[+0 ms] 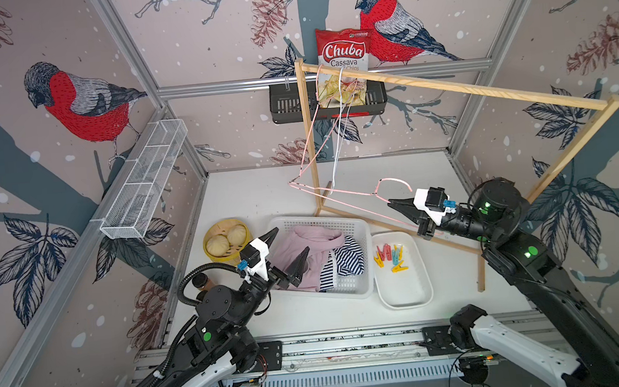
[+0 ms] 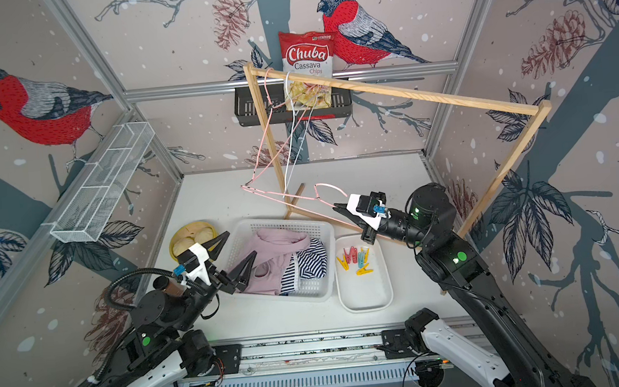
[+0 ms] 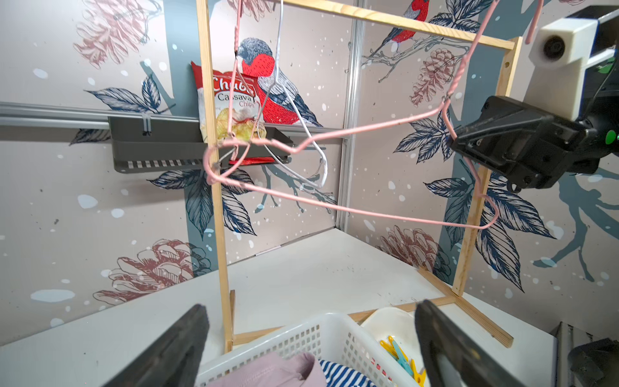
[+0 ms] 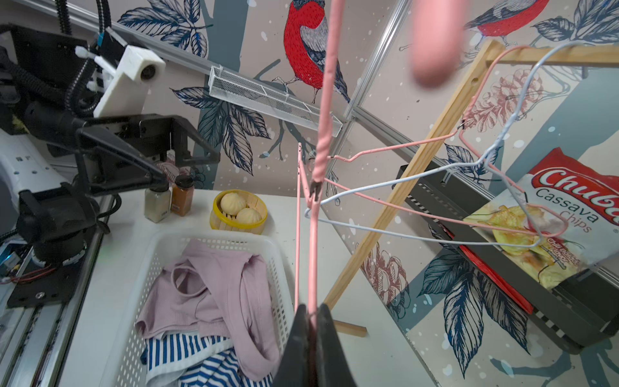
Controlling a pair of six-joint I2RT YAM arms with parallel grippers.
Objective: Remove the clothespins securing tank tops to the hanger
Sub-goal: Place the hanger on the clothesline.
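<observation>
Risk at the left: the left gripper (image 1: 288, 249), jaws wide and empty high above the basket (image 1: 342, 294), could catch the tops (image 1: 304, 240) heaped there if it dips. The pegs (image 1: 390, 257) lie in the tray (image 1: 402, 289) beside. The right gripper (image 1: 394, 204) is clamped on the bare pink hanger (image 4: 313, 251), whose thin wire could swivel or snag the rack (image 1: 443, 87).
</observation>
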